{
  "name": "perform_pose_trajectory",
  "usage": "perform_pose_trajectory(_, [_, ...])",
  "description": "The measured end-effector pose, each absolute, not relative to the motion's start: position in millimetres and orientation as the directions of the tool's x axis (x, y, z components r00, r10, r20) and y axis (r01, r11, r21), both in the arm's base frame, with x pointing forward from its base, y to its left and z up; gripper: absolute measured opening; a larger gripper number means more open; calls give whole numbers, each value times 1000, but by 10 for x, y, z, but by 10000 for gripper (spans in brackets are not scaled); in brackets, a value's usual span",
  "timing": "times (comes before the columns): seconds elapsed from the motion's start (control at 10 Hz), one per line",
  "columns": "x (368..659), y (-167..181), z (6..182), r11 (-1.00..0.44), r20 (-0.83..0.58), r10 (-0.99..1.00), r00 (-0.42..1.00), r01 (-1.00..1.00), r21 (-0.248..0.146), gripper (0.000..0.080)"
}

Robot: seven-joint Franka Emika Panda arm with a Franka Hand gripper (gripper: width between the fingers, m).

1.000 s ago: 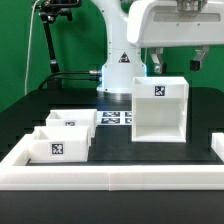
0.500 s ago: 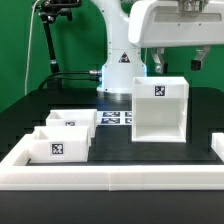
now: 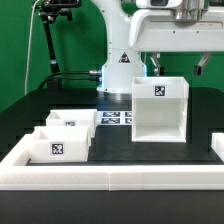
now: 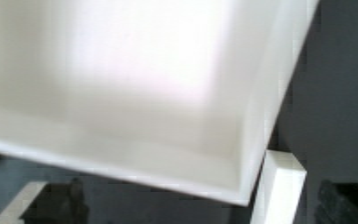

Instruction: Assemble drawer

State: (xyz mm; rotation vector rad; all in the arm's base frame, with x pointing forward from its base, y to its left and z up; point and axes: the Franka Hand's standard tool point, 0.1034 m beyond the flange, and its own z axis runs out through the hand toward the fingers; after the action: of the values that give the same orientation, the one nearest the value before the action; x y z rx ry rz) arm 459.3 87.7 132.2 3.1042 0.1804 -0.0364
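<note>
The drawer's tall white hollow shell [image 3: 158,110] stands upright at the exterior view's centre right, with a square tag on its front top edge. Two small open-top trays lie at the exterior view's left, the front one [image 3: 58,147] showing its tag and the other [image 3: 72,122] just behind it. My gripper [image 3: 179,65] hangs higher than the shell, open and empty, with its dark fingers [image 3: 155,66] spread almost as wide as the shell. The wrist view is blurred and filled by the shell's white inner wall [image 4: 140,80].
The marker board [image 3: 113,118] lies flat behind the trays, next to the arm's white base [image 3: 118,62]. A low white rim [image 3: 110,178] borders the black table at the front and sides. A black stand [image 3: 47,40] rises at the back left.
My hand has come down a little. The shell and both trays have not moved.
</note>
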Motion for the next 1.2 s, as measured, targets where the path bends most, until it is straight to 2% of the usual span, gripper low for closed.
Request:
perform_pose_trajectory(0.7, [4438,975,1088,-1000,-81,21,997,19,-24,650])
perform_pose_trajectory(0.9, [4408,982,1052,-1000,-89,16,996,15,-20,650])
perform_pose_trajectory(1.0, [4383,996,1020,-1000,-95,20,995,18,-20,563])
perform_pose_trajectory(1.1, [4391,994,1022,-1000,-94,20,995,18,-21,425])
perform_pose_trajectory(1.2, [4390,994,1020,-1000,-94,20,995,18,-21,425])
